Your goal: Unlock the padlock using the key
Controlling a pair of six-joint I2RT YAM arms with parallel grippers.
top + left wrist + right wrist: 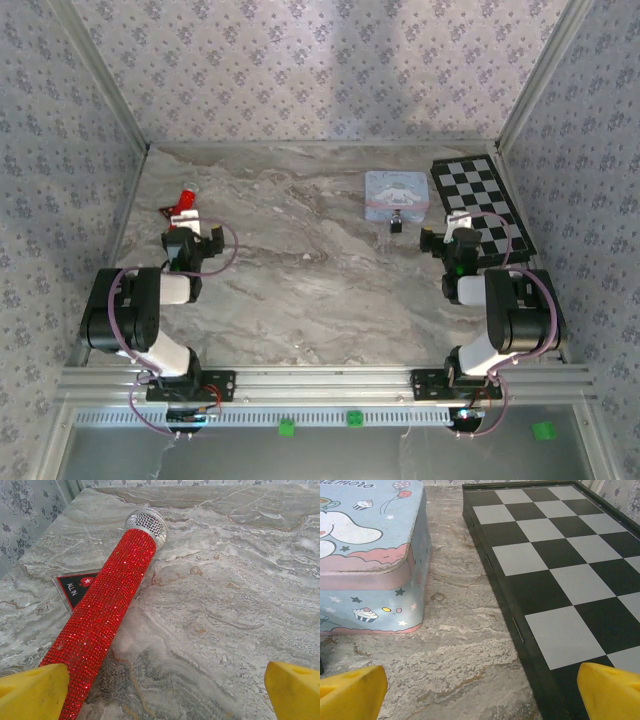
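My left end effector (162,694) and right end effector (480,694) are released; blue tin (397,192) lidded, padlock (396,227) just beside, chessboard (555,555) near.

Lab rig — wallpapered panels (300,60), aluminium rail (330,382)

Soft, even light falls from above in the top view, which looks hazy and low in contrast, with a pale bright patch on the back wall (330,50). Shadows on the marble tabletop (300,280) are faint. Both wrist views are brighter and sharper. The red microphone (107,610) sparkles with tiny glints, a soft shadow lies at the foot of the tin (370,570), and the yellow fingertips (30,692) at the bottom corners are blurred.
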